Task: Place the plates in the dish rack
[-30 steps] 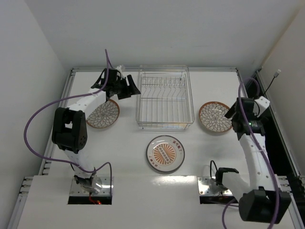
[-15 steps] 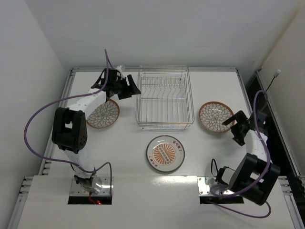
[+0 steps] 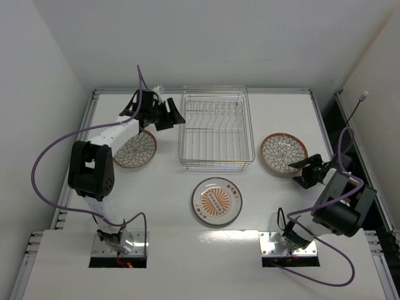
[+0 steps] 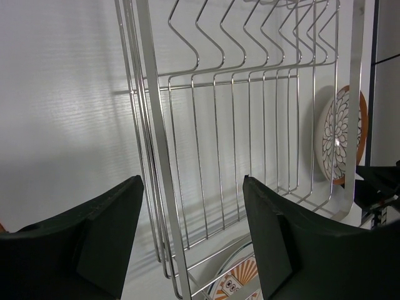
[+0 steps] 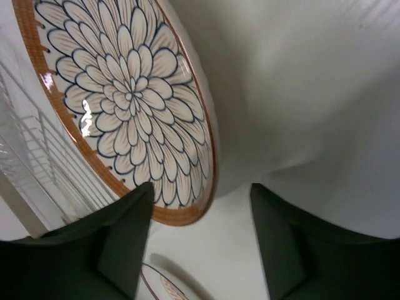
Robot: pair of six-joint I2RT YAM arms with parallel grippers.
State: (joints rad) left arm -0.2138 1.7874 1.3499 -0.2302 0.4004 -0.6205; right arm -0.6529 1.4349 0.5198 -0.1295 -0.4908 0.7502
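Over the table, top camera: silver wire dish rack (image 3: 215, 165) sits at the far middle of the white table (image 3: 162, 187), and no plate stands in its tines.
Left of the rack: round plate with a brown-orange petal lattice (image 3: 135, 149) lies flat, just beside the rack's near left corner.
Right of the rack: matching petal-lattice plate (image 3: 282, 154) lies flat, just beside the rack's right side.
Near the rack's front: the white-rimmed plate with the orange sunburst centre (image 3: 217, 201) lies flat on the table, apart from the wire.
Left gripper (image 3: 172, 114): it hovers at the rack's far left corner, beyond the left plate, black fingers spread and carrying nothing.
Right gripper (image 3: 295, 175): down low at the near right edge of the right plate, fingers pointing at the rim.
Left wrist camera: we look between the parted fingers of the left gripper (image 4: 192, 206) straight at the rack (image 4: 156, 125); mostly wire and table show in the gap. Beyond the wires sits the right petal plate (image 4: 340, 134), with a slice of the sunburst plate (image 4: 234, 284) at the bottom.
Right wrist camera: the petal plate (image 5: 125, 100) fills the upper left of the frame, and the right gripper (image 5: 201, 194) has its fingers (image 5: 125, 244) wide apart, the plate's near rim lying between them. No grip, and whether the left finger touches the rim I cannot tell.
Background there: rack wires (image 5: 37, 169) at the left edge.
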